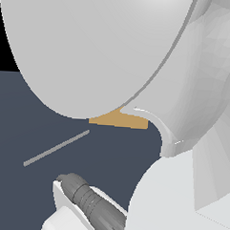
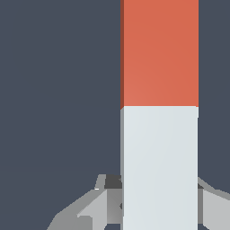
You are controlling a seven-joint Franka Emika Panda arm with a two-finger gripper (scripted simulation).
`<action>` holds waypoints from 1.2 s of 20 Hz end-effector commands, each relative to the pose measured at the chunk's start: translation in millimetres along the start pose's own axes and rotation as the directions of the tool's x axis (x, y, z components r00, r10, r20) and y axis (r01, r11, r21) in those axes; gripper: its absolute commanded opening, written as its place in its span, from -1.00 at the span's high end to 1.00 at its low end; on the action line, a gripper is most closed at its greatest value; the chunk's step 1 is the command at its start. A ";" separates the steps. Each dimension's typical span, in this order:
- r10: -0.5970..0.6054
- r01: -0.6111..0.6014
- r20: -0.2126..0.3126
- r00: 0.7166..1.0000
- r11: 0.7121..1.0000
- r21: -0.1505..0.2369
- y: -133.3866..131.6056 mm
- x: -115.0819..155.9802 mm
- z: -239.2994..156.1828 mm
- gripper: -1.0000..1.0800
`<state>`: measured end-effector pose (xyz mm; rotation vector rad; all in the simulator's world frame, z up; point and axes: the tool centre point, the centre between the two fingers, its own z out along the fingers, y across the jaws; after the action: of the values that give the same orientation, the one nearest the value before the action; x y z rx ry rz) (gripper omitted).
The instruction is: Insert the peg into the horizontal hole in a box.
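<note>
In the wrist view the peg fills the middle of the picture, with its pale grey-white half (image 2: 159,166) nearest the gripper and its orange-red half (image 2: 159,51) pointing away. My gripper (image 2: 159,191) is shut on the pale half, with one finger (image 2: 110,200) against one side and the other finger against the opposite side. In the exterior view only a tan sliver of the box (image 1: 119,120) shows under the arm. The hole is hidden. The peg and gripper are hidden in the exterior view.
The arm's large pale links (image 1: 101,44) block most of the exterior view. A dark grey cylindrical arm part (image 1: 88,201) sits low in that view. A thin grey streak (image 1: 55,148) shows against the dark floor (image 1: 21,112).
</note>
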<state>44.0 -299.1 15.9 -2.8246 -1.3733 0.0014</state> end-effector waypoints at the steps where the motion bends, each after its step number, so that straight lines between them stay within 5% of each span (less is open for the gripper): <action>1: -0.005 0.005 0.000 1.000 1.000 0.000 -1.1 2.5 -1.4 1.00; 12: -0.119 0.119 0.000 0.993 0.993 -0.001 -33.5 53.5 -29.5 1.00; 24: -0.377 0.377 0.001 0.926 0.926 -0.002 -130.0 156.4 -95.9 1.00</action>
<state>41.4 -111.7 102.5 -2.5375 -1.8498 0.0032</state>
